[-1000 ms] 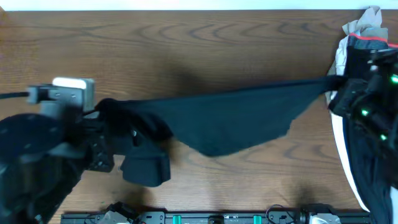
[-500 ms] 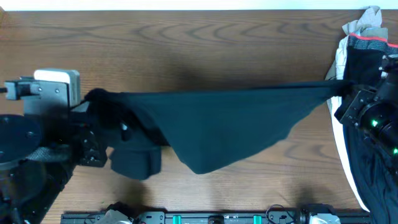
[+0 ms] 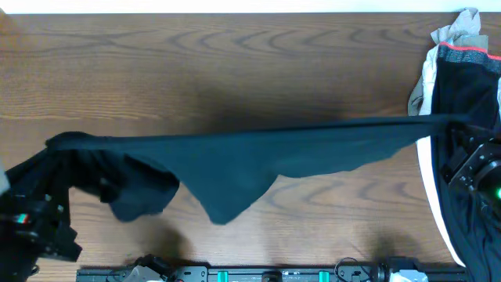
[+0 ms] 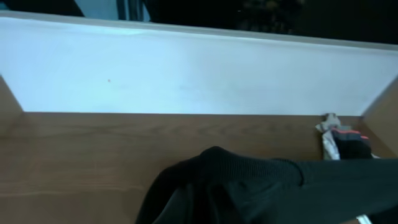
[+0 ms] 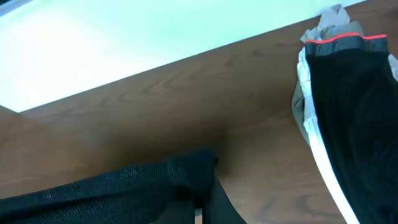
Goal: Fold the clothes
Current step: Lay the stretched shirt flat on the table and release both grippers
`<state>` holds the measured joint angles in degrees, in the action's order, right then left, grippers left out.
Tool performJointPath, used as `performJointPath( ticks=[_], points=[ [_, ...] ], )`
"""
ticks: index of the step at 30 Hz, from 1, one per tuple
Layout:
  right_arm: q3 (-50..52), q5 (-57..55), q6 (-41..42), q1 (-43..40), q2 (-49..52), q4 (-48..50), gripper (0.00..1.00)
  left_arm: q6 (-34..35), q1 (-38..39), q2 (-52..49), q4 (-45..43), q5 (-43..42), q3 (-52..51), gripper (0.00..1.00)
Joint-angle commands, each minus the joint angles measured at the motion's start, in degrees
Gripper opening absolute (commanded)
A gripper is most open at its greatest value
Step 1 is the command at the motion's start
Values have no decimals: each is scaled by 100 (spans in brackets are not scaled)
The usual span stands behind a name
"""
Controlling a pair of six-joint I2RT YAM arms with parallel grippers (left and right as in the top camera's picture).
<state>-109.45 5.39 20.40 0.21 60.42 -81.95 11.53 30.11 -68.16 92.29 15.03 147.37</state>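
— Where is the black T-shirt (image 3: 258,160)?

— Stretched across the wooden table (image 3: 235,55) between the two arms. Its top edge runs as one taut line from the left arm (image 3: 35,227) at the near left corner to the right arm (image 3: 477,168) at the right edge. Below that line the cloth sags to a point near the middle, and a looser fold bunches at the left end.

— Is it lying flat?

— Not quite. A soft shadow falls on the wood beyond the top edge, so that edge looks raised.

— What are the left fingers doing?

— They are buried in cloth. The left wrist view shows a black bunched mound of the shirt (image 4: 249,186) at the bottom. The fabric pulls tight from that end, so they are closed on it.

— And the right fingers?

— Much the same, but not buried. The right wrist view has a dark ridge of shirt (image 5: 112,190) across its lower left, with the fingers showing at its end. The taut edge ends there, so they are clamped on the fabric.

— Anything else on the table?

— A pile of other garments (image 3: 458,55) sits at the far right, just beside the right arm. It has grey cloth on top, a white edge, and a black piece with a red band.
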Motion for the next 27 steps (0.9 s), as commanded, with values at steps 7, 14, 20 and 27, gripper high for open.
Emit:
performJointPath(
  ticks=[7, 14, 20, 27],
  points=[
    [-4, -610, 133, -68, 1333, 33, 1, -302, -79, -1777, 437, 977, 20, 6],
    [-4, -603, 118, -57, 2876, 640, 1, -511, -820, -3449, 186, 782, 20, 6],
    [-4, -599, 122, -55, 4258, 1915, 2, -1318, -1451, -5062, -981, -122, 20, 6],
    [-4, -627, 20, -79, 5563, 3515, 56, -1698, -1934, -6509, -2157, -197, 20, 61]
  ],
)
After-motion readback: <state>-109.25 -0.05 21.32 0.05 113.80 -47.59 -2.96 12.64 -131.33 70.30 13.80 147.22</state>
